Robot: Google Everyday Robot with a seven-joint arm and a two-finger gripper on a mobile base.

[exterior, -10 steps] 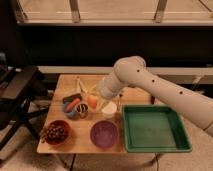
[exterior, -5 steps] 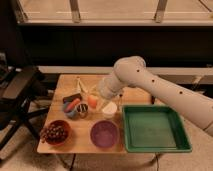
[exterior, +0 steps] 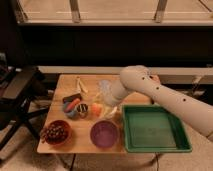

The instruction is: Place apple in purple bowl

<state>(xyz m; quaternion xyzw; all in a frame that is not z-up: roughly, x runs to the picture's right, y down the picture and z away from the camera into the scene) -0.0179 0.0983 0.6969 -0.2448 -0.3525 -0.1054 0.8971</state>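
Note:
The apple is a small orange-yellow fruit near the middle of the wooden table, just behind the purple bowl. The bowl is round, shallow and dark purple, and stands at the table's front edge with nothing in it. My gripper reaches in from the right at the end of the white arm and sits right on the apple, shut on it. The apple is a little above and behind the bowl's far rim. The arm hides most of the gripper's body.
A green tray lies right of the bowl. A reddish-brown bowl of dark grapes stands front left. A carrot-like item, a dark round can and a white cup crowd the apple. A black chair stands left of the table.
The apple and my gripper have shifted together a little toward the table's front, closer to the purple bowl. The bowls and tray have not moved.

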